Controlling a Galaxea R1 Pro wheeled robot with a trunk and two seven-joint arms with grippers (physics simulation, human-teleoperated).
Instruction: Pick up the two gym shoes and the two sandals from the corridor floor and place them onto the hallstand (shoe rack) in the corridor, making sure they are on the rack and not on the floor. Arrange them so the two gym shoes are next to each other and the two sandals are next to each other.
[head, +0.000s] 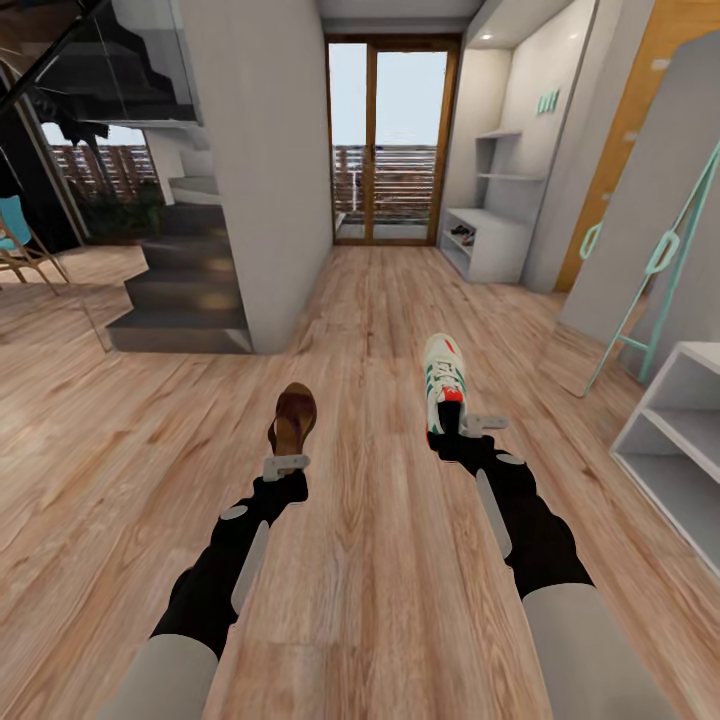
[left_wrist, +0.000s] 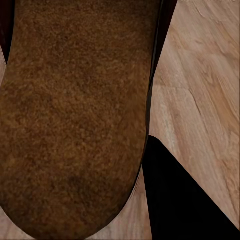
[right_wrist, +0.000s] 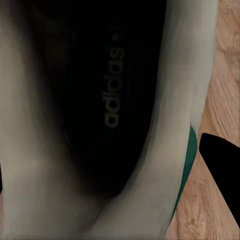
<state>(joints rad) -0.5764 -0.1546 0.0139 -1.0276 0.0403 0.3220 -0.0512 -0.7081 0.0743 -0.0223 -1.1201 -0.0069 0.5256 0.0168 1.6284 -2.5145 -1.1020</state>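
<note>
Head view has the left gripper (head: 287, 455) clamping a sandal (head: 293, 420) and the right gripper (head: 468, 428) a gym shoe (head: 443, 385), both carried above the corridor floor (head: 370, 560); next, likely reach the far-right hallstand (head: 495, 240).

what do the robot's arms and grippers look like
Both arms are pale grey tubes near the body, turning into bulky black forearms with grey oval caps and a long grey strip along each. The left gripper and right gripper have black fingers on black wrists. No cables or markings are visible.
</note>
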